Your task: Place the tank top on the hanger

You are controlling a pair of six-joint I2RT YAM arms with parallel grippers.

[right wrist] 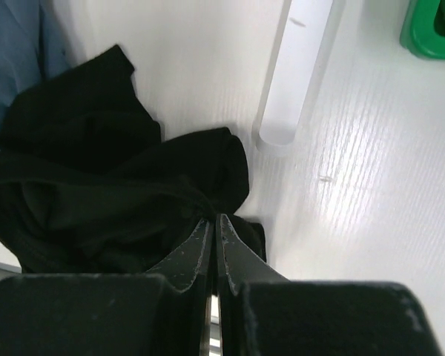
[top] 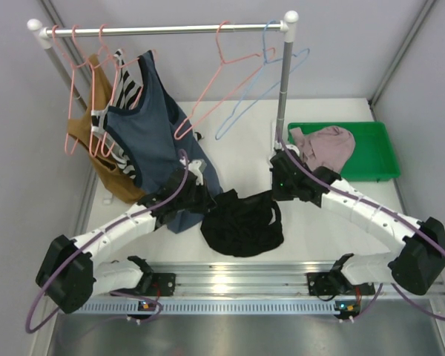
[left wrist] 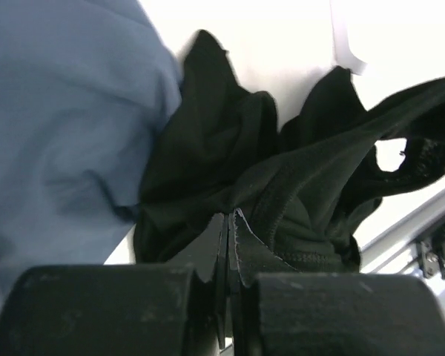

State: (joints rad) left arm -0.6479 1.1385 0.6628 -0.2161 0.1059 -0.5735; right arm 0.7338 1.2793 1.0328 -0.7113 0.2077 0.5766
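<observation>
The plain black sleeveless tank top (top: 241, 225) lies bunched on the white table (top: 304, 231), near the front edge and between the two arms. Its upper edge is drawn crosswise, left to right, which I take as its long axis, while the rest sags toward the arm bases; neck and hem I cannot tell apart, though a strap-like loop shows on its right side. The left gripper (left wrist: 228, 222) has its fingers pressed together on a fold of the black cloth; the right gripper (right wrist: 211, 222) is likewise clamped on a thin fold.

Risks: either small pinch may slip as the cloth lifts; layers caught together could keep the opening closed; the hanging slate-blue tank top (top: 152, 130), just beside the left gripper, may be dragged along; the thin salmon-pink wire hanger (top: 211, 89) hangs free on the metal rail (top: 170, 30) and may swing away when pushed.
</observation>
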